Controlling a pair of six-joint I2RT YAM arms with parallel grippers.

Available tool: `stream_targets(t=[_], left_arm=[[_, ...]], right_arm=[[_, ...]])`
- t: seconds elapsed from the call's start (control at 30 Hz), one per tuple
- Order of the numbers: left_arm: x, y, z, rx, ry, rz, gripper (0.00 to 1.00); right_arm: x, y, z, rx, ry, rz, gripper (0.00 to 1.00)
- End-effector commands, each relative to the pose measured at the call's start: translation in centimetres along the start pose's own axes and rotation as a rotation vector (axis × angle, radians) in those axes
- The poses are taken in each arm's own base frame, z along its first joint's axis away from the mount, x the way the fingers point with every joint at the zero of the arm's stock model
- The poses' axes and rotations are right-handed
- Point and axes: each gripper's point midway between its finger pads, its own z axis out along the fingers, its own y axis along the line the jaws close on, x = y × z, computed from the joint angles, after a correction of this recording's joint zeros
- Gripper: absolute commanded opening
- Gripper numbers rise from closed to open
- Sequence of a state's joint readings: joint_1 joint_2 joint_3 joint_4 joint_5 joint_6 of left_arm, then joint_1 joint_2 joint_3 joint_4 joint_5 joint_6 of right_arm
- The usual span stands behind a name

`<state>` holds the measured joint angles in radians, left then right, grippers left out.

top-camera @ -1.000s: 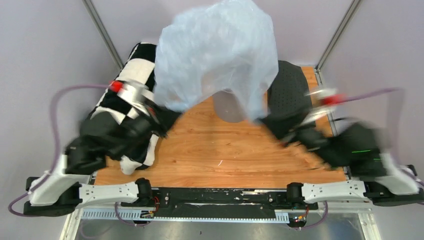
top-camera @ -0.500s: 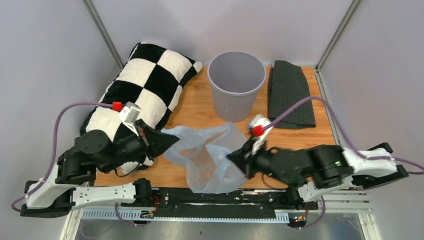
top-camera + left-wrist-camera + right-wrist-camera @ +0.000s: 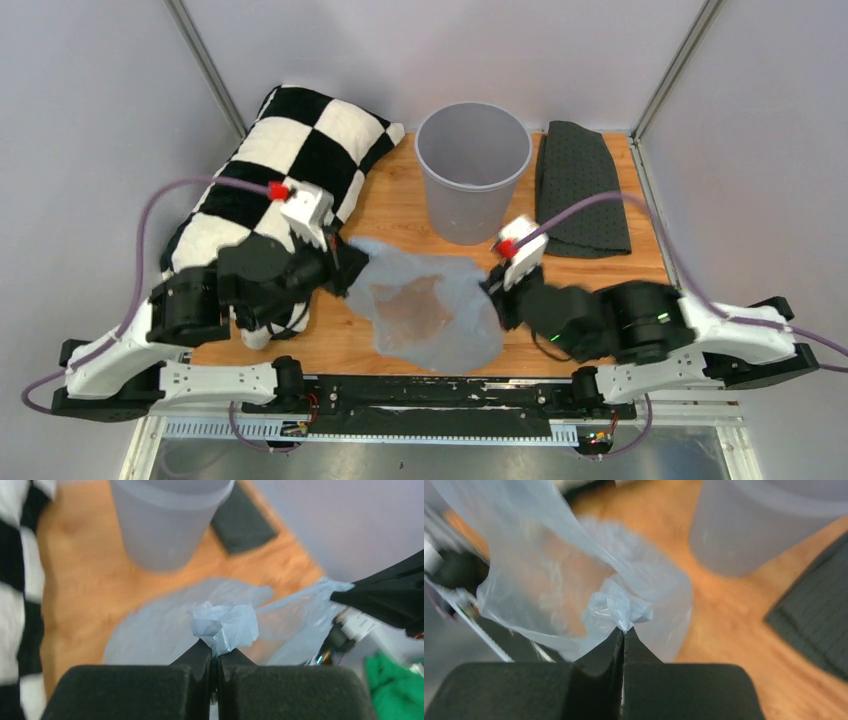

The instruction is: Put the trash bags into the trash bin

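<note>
A pale blue translucent trash bag is stretched between my two grippers, low over the wooden table in front of the bin. My left gripper is shut on a bunched bit of the bag at its left edge. My right gripper is shut on a crumpled bit of the bag at its right edge. The round light grey trash bin stands upright behind the bag; it also shows in the left wrist view and the right wrist view.
A black-and-white checkered pillow lies at the left, under my left arm. A dark grey dotted cloth lies to the right of the bin. The wooden table shows between bin and bag.
The bag, held high and ballooned over the bin a second ago, came down low in front of it. Both grippers have since moved lower, spreading the bag flatter.
</note>
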<state>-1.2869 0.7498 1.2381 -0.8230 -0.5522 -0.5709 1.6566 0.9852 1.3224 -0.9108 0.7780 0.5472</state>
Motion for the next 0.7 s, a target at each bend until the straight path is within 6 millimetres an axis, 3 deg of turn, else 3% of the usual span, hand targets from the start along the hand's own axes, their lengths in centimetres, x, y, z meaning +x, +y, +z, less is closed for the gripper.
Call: stream_targets(t=[0.0,0.07,0.13,0.2,0.23,0.27,0.33,0.4,0.43,0.47,0.5,0.53,0.57,0.6,0.67], left_arm=[[-15.4,-5.5,-2.3,0.074,-0.283,0.082,0.00],[-21.5,-8.5,-4.9,0.179,-0.399,0.058,0.00],[-24.9,-9.5,-6.5,0.216,-0.475,0.034,0.00],[-25.3,-8.9,-7.1,0.200,-0.491,0.029,0.00],[-24.0,-8.3,-6.3,0.172,-0.462,0.037,0.00],[-20.9,-7.2,-4.3,0.110,-0.394,0.065,0.00],[-13.4,-4.6,-0.9,0.016,-0.246,0.092,0.00],[-3.1,-1.6,1.9,-0.038,-0.064,0.048,0.00],[2.2,-0.5,2.5,-0.029,0.035,0.006,0.00],[8.0,0.7,3.0,-0.030,0.153,-0.029,0.00],[13.0,1.7,3.0,-0.028,0.257,-0.086,0.00],[16.7,2.3,2.5,-0.014,0.339,-0.136,0.00],[18.6,2.5,1.6,0.017,0.369,-0.185,0.00],[19.1,2.3,0.9,0.052,0.374,-0.204,0.00],[16.6,1.6,-0.6,0.115,0.310,-0.202,0.00]], right_arm=[[-17.5,-6.7,-8.7,0.054,-0.440,0.140,0.00],[-23.5,-8.4,-13.8,-0.041,-0.619,0.223,0.00],[-26.7,-9.2,-17.5,-0.143,-0.757,0.278,0.00],[-26.6,-7.9,-17.2,-0.193,-0.775,0.261,0.00],[-25.2,-6.3,-15.4,-0.203,-0.731,0.222,0.00],[-23.1,-4.3,-12.9,-0.216,-0.658,0.214,0.00],[-14.6,0.4,-5.2,-0.196,-0.406,0.123,0.00],[-2.5,4.6,2.1,-0.187,-0.115,0.107,0.00],[3.5,7.0,4.6,-0.225,0.028,0.140,0.00],[9.8,9.1,6.4,-0.264,0.177,0.165,0.00],[14.7,10.9,7.2,-0.297,0.291,0.201,0.00],[18.0,12.3,7.0,-0.317,0.362,0.196,0.00],[18.9,13.3,6.4,-0.319,0.384,0.158,0.00],[18.2,13.8,5.5,-0.311,0.375,0.082,0.00],[13.7,13.4,3.6,-0.263,0.310,-0.051,0.00]])
